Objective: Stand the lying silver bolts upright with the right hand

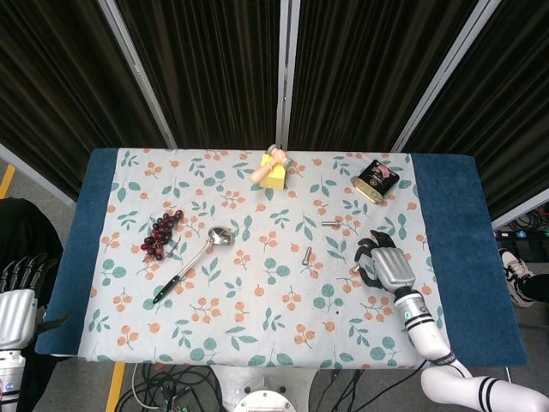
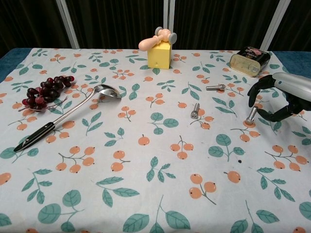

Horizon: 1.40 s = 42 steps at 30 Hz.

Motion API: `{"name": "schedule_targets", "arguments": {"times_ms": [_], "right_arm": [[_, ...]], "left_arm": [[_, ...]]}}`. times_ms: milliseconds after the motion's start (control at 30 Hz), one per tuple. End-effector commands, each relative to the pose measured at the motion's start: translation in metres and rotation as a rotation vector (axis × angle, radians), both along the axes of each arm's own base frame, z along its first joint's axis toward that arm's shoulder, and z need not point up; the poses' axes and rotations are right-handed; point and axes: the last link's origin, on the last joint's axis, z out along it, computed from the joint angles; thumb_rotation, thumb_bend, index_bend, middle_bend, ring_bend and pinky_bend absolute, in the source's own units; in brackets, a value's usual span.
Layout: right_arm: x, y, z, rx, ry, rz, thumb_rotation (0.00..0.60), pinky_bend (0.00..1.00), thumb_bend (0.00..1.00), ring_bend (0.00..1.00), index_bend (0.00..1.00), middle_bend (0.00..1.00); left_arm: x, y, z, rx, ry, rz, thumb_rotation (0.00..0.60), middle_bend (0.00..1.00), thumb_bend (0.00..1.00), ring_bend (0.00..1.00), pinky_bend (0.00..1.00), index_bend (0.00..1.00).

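Right robot hand (image 2: 279, 99), fingers curled but apparently not clamping, cages the tilted silver bolt (image 2: 251, 116) farthest right for uprighting; two more bolts (image 2: 195, 110) lie flat left of it on the counter (image 2: 155, 194).

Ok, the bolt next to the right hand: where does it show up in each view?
Head view: the bolt lies right of center, at the left edge of the right hand.
Chest view: the bolt is near the right edge, tilted, between the curled fingers.
Shared landmark: the tin can at the far right of the cloth, beyond the bolt.
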Motion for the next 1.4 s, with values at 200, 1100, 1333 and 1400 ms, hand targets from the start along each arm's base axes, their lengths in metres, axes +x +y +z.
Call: {"name": "schedule_targets", "arguments": {"times_ms": [200, 1100, 1333, 1400], "right_arm": [[0.01, 0.008, 0.015, 0.019, 0.006, 0.061, 0.6, 0.0, 0.38, 0.0, 0.35, 0.2], [0.098, -0.094, -0.036, 0.204, 0.447, 0.512, 0.6, 0.0, 0.21, 0.0, 0.43, 0.22], [0.101, -0.093, -0.048, 0.192, 0.494, 0.604, 0.6, 0.0, 0.22, 0.0, 0.44, 0.22], [0.1, -0.092, -0.05, 0.194, 0.5, 0.617, 0.6, 0.0, 0.22, 0.0, 0.44, 0.22]], "left_arm": [[-0.001, -0.001, 0.001, 0.002, -0.001, 0.003, 0.6, 0.07, 0.0, 0.0, 0.0, 0.15], [0.0, -0.004, 0.007, 0.016, 0.021, 0.037, 0.6, 0.07, 0.0, 0.0, 0.0, 0.15], [-0.002, -0.005, 0.007, 0.014, 0.02, 0.045, 0.6, 0.07, 0.0, 0.0, 0.0, 0.15], [-0.002, -0.004, 0.007, 0.015, 0.019, 0.045, 0.6, 0.07, 0.0, 0.0, 0.0, 0.15]]}}
